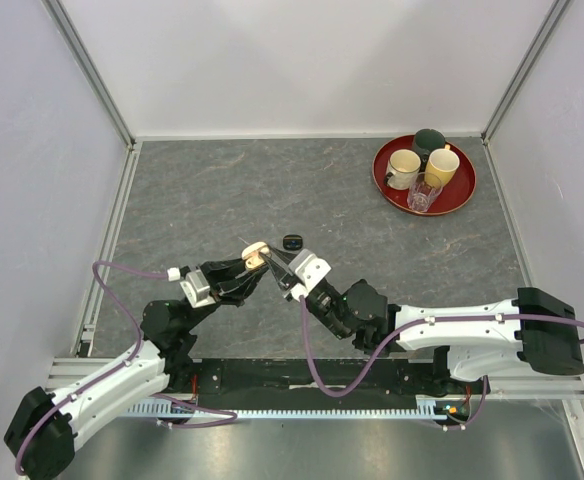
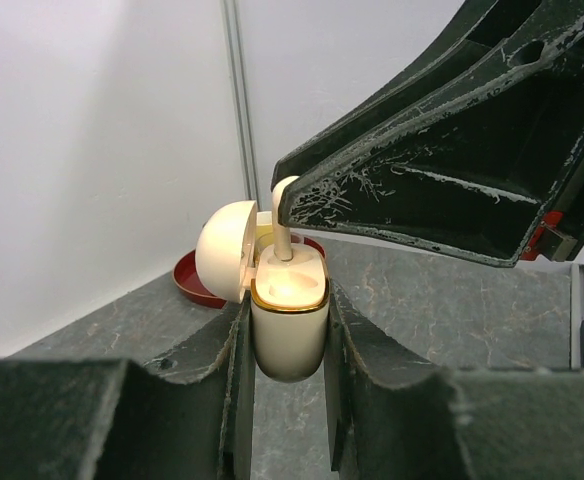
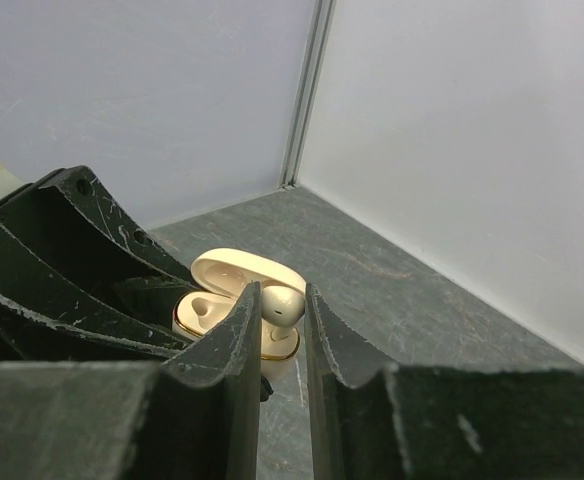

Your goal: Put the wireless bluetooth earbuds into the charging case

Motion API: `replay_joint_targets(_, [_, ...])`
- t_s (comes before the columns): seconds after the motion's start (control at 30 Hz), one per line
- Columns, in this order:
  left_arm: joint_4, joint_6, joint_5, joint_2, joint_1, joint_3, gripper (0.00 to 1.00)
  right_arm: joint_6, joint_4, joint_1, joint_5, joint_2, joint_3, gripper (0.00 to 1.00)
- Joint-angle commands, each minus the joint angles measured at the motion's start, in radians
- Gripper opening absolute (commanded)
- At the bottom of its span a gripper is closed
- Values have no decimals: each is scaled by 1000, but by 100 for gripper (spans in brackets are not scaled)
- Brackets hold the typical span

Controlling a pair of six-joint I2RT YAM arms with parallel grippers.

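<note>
Top external view shows the two arms meeting near the middle of the grey stone-patterned table [image 1: 222, 190]. The left gripper [image 1: 250, 268] holds a cream-white, egg-shaped charging case with a gold rim [image 1: 255, 250] above the table. The right gripper [image 1: 275, 262] comes to it from the other side, so that the tips of both nearly touch.

From the left wrist view, the jaws of the left gripper [image 2: 290, 345] are closed against the two sides of the charging case [image 2: 290, 320]. The case stands upright, and its rounded lid [image 2: 224, 250] is opened back to the left. A curved cream-white earbud [image 2: 283, 235] stands in the open top. Its stem points down into the case, and its head is at the tip of the black, scratched fingers [image 2: 422, 170] of the other arm.

From the right wrist view, the jaws of the right gripper [image 3: 282, 292] are narrow and pinch the earbud [image 3: 286, 308] between their tips, directly over the case [image 3: 204, 312].

Just beyond the grippers, a small black rounded object [image 1: 292, 242] lies on the table; I cannot tell what it is. Far away in the right back corner is a round red tray [image 1: 462, 195]. It carries a cream mug [image 1: 404, 168], a yellow mug [image 1: 441, 166], a dark green cup [image 1: 430, 140] and a clear glass [image 1: 423, 195].
</note>
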Motion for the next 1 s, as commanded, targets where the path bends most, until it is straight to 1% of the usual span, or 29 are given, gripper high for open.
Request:
replay_joint_targets(0.0, [74,-30,-41,7,-4,41,2,-5,-53,0,-28,-15,-10,1])
replay_joint_targets(0.27, [75,-33,-43,6,-2,39,2,-29,-101,1,-62,-12,-5,2])
replay_joint_targets(0.43, [75,-32,-46,2,-4,36,2,-54,-116,1,-47,-18,-5,4])
replay_joint_targets(0.7, [81,-30,-40,7,-4,33,2,1,-154,1,-48,-1,27,16])
replay_joint_targets(0.8, [81,-32,-43,7,-4,29,2,36,-177,1,-47,2,42,23])
replay_joint_targets(0.9, [81,-29,-52,4,-4,24,2,87,-196,1,-27,-1,56,38])
replay_joint_targets(0.93, [80,-26,-55,3,-2,23,2,93,-196,0,-24,-10,57,47])
replay_joint_targets(0.97, [80,-26,-58,-1,-4,19,2,101,-194,0,-19,-15,56,50])
